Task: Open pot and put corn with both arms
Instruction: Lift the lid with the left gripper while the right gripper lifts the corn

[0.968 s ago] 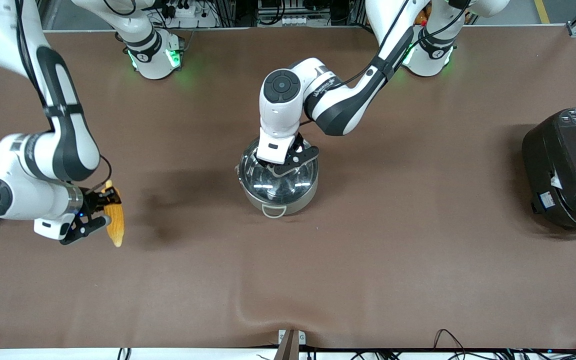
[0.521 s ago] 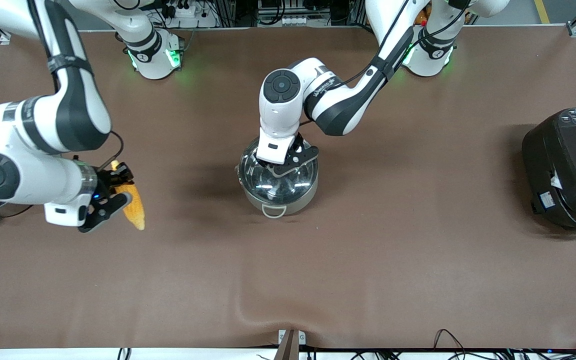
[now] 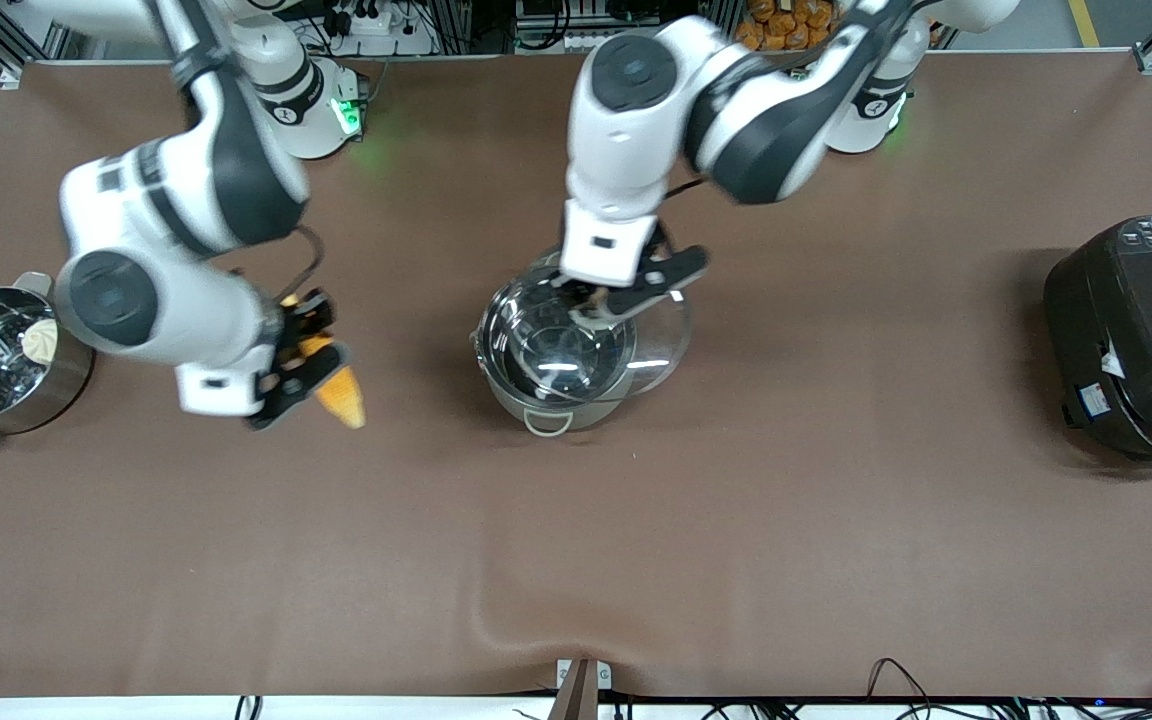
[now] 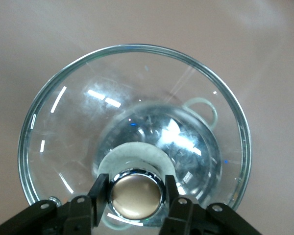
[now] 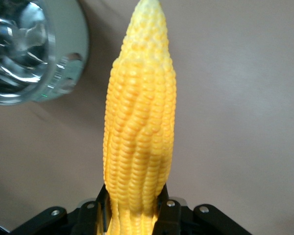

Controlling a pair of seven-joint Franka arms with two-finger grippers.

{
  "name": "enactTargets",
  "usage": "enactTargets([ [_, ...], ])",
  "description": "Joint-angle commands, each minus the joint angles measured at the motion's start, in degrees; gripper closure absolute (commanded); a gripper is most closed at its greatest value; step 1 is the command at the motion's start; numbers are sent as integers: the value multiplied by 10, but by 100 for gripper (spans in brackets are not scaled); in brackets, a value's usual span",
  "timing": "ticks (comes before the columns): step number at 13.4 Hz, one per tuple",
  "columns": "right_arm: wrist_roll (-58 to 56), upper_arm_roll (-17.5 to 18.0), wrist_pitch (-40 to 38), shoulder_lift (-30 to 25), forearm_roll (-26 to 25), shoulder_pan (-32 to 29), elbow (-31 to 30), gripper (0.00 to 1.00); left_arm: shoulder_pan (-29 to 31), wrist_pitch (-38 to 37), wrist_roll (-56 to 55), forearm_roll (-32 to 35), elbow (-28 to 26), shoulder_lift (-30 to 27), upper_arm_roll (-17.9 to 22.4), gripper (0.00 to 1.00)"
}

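Fingers (image 4: 99,200) on knob (image 4: 135,194) — wrist-only

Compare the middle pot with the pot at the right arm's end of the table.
The middle pot looks empty, its glass lid lifted off by the left gripper. The other pot has no lid and holds a perforated insert with a white bun. Both are round, shiny steel.

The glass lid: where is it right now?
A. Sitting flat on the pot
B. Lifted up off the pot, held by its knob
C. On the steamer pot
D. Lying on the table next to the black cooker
B: the left gripper is shut on the knob and holds the glass lid raised and shifted off the pot.
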Motion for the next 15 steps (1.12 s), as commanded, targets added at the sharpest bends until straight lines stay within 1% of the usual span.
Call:
enactTargets([
  [1,67,-7,-7,-15,-4,67,-5,100,55,-14,24,7,-57,-65,-7,100],
  [3,100,-6,-2,-8,3,103,-16,100,98,-14,64,1,-100,-96,-9,100],
  [5,124,-6,21,-2,3,125,-26,100,146,-10,112,-35,-144,-122,-10,100],
  [6,126,-6,23,-2,4,132,-22,100,168,-3,136,-39,-168,-134,-10,100],
  [7,124,-5,33,0,5,138,-24,100,185,15,151,-39,-191,-141,-11,100],
  [9,121,-6,74,10,0,177,-25,100,214,63,177,-40,-248,-156,-11,100],
  [12,118,-6,138,26,-4,205,-24,100,249,134,210,-47,-327,-160,-10,100],
  [13,117,-7,149,33,-9,213,-24,100,264,150,225,-47,-351,-159,-11,100],
  [15,119,-7,146,43,-43,234,-25,100,289,200,242,-47,-400,-159,-11,100],
])
